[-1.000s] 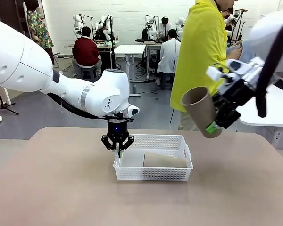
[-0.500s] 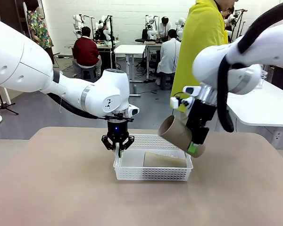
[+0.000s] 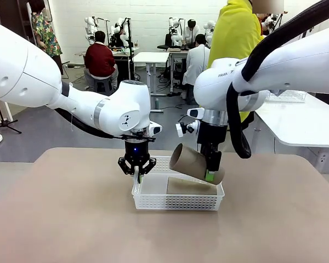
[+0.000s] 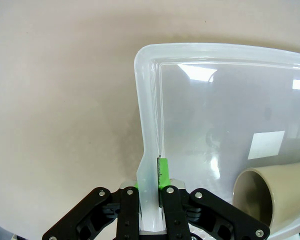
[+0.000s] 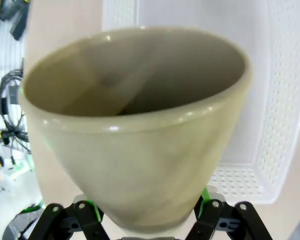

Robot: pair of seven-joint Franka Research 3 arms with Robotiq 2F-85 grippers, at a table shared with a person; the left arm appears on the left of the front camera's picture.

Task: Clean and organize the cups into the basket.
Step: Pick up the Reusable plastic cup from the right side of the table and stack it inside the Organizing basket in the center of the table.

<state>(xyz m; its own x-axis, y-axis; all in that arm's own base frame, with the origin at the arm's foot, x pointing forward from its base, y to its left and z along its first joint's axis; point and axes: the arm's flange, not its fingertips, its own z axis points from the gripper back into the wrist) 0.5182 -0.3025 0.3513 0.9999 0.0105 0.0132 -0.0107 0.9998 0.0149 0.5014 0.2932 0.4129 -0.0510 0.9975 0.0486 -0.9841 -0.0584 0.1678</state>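
the left claw [image 3: 137, 167] is pressed together on the left end wall of the basket [image 3: 178, 202]. in the left wrist view its pads [image 4: 162, 172] sit either side of that wall, one inside the rim and one outside. the basket rests on the surface [image 3: 66, 219], near the middle. a tan cup [image 3: 191, 187] lies on its side in the basket's right half, mouth toward the left claw. the right claw [image 3: 211, 174] pinches a second cup [image 3: 189, 161] near its narrow end and holds it tilted over the basket, mouth up and to the left, just above the lying one; i cannot tell whether they touch. a person in yellow [image 3: 236, 44] stands behind.
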